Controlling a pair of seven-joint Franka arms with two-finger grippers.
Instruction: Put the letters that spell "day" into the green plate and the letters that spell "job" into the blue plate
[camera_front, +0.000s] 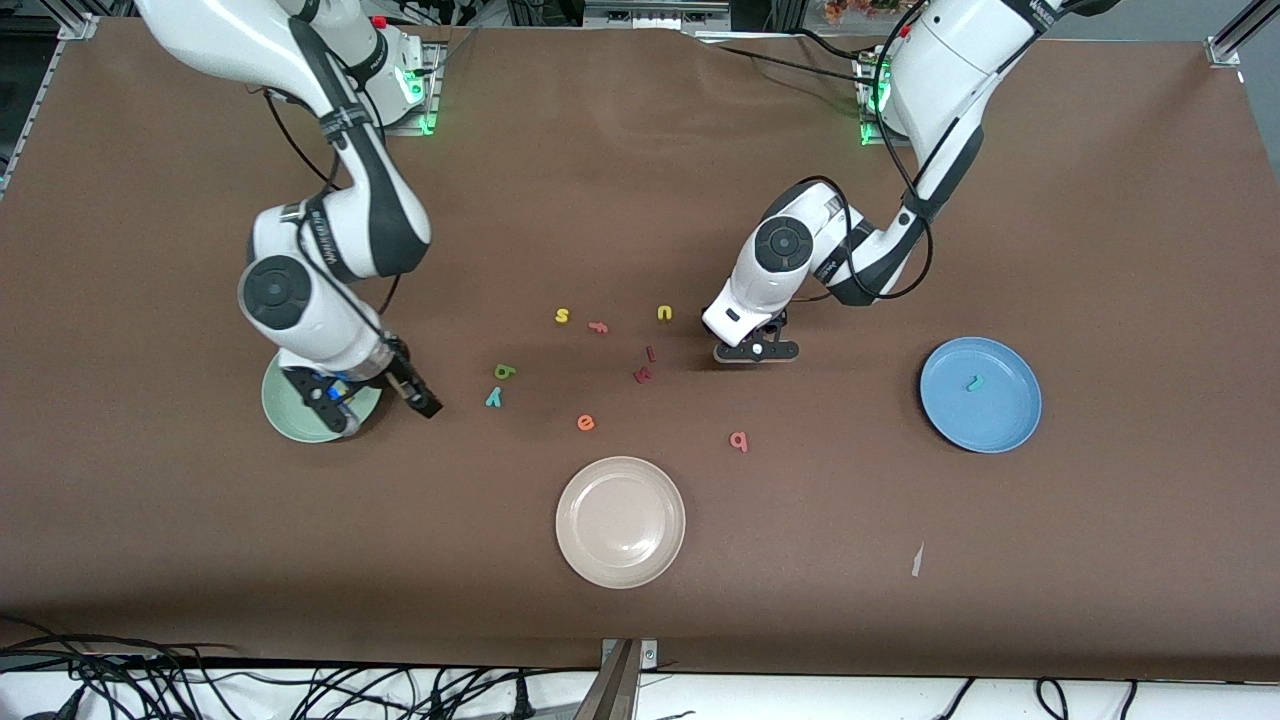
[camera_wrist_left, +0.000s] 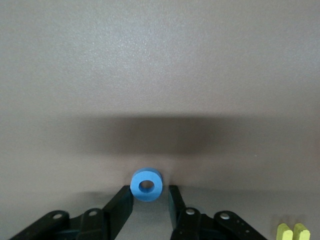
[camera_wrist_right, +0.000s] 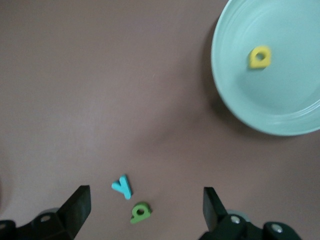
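Blue ring "o" (camera_wrist_left: 146, 184) sits on the brown tabletop (camera_front: 1100, 200) between the fingers of the left pincer (camera_front: 756, 351), which seem to be just grasping it. Teal "j" (camera_front: 974, 383) lies in the blue plate (camera_front: 1012, 432), toward the left arm's end. The right pincer (camera_front: 385, 400) hangs released beside the green plate (camera_wrist_right: 235, 95), where a yellow letter (camera_wrist_right: 260, 56) lies.

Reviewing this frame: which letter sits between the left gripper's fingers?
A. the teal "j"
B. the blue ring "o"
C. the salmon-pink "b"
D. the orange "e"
B: the left wrist view shows the blue ring "o" right between the fingers of the left gripper, low over the table; the teal "j" already lies in the blue plate and the salmon-pink "b" is out on the table.
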